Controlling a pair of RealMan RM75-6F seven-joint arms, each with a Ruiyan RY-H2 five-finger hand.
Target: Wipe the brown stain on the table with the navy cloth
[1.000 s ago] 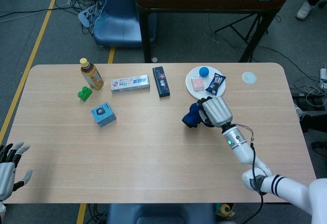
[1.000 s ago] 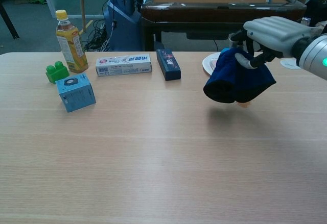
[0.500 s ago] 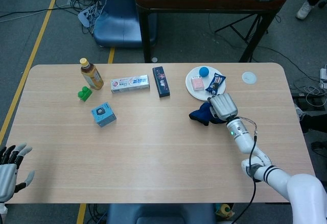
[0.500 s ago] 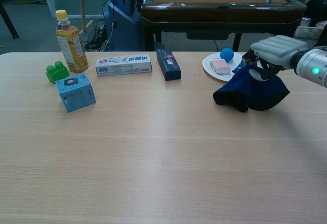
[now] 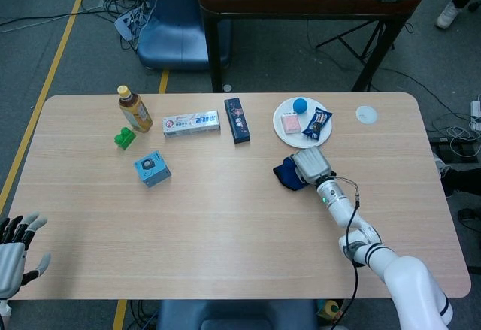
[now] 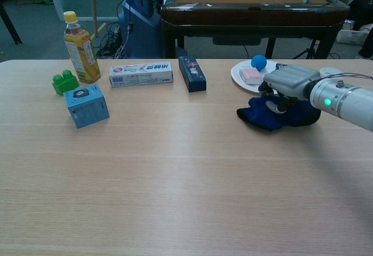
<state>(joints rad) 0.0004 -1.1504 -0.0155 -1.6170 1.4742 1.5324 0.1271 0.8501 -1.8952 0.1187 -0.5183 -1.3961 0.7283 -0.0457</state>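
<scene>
The navy cloth (image 5: 285,174) (image 6: 274,111) is lying bunched on the table (image 5: 225,217) (image 6: 175,174), just in front of the white plate (image 5: 279,119) (image 6: 239,72), and the right hand (image 5: 311,166) (image 6: 288,81) is pressing down on top of it with its fingers curled over and into the fabric, gripping it. The brown stain itself is not showing in either view. The plate is carrying a blue ball (image 5: 300,105) (image 6: 259,62), a pink block (image 5: 291,123) (image 6: 252,75) and a dark snack packet (image 5: 318,122). Farther left, a dark slim box (image 5: 237,119) (image 6: 192,73), a toothpaste box (image 5: 192,123) (image 6: 141,73), a tea bottle (image 5: 134,109) (image 6: 80,47), a green brick (image 5: 124,138) (image 6: 64,83) and a blue cube box (image 5: 152,168) (image 6: 86,105) are sitting apart on the tabletop. The left hand (image 5: 16,243) is hovering at the near left corner, well apart from everything, its fingers spread and holding nothing.
</scene>
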